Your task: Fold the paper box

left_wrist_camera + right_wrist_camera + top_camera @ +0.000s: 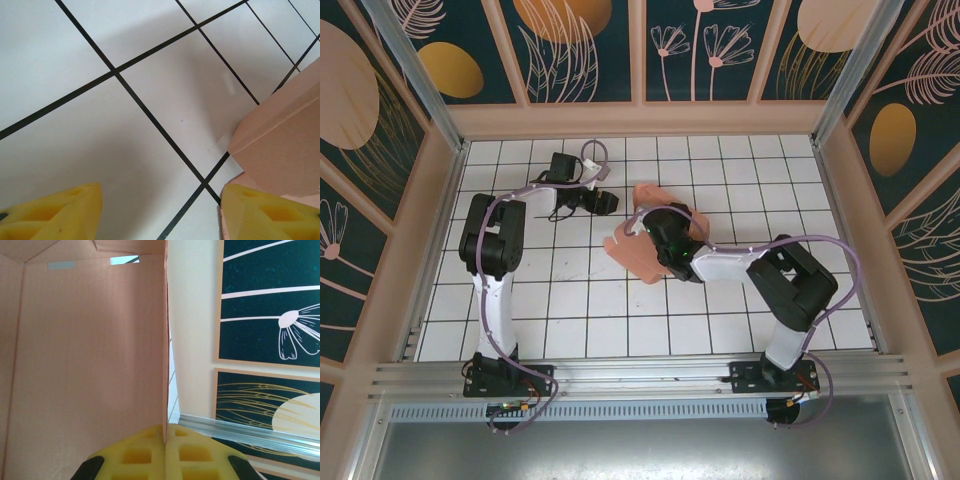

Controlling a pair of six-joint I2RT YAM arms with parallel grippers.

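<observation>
Right gripper (pixel 165 432) pinched onto paper box (pixel 632 258) panel edge, left gripper (pixel 160 220) fingers apart, just beside box, tiled table (pixel 570 310)

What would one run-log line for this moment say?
left gripper: open, beside paper box | right gripper: shut on paper box edge | paper box: partly folded

Top view: right arm (pixel 720 265) covers the middle of the box (pixel 632 262). Left wrist: box (pixel 285 135) runs off right, left fingers (pixel 55 215) clipped at bottom. Right wrist: box (pixel 90 350) spills past top and left.
</observation>
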